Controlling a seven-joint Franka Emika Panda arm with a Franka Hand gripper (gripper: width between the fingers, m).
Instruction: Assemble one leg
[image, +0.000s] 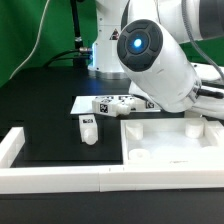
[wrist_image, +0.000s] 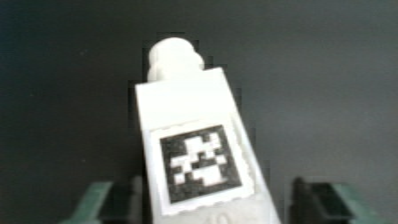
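In the wrist view a white leg with a black-and-white marker tag lies on the black table, its rounded peg end pointing away from me. My gripper is open, with one finger on each side of the leg's tagged end and a gap on both sides. In the exterior view another leg lies flat on the table. More tagged legs lie behind it. The arm's body hides the gripper in that view.
A large flat white square panel with a raised rim lies at the exterior view's right. Long white border rails run along the front and the left. The marker board lies under the far legs.
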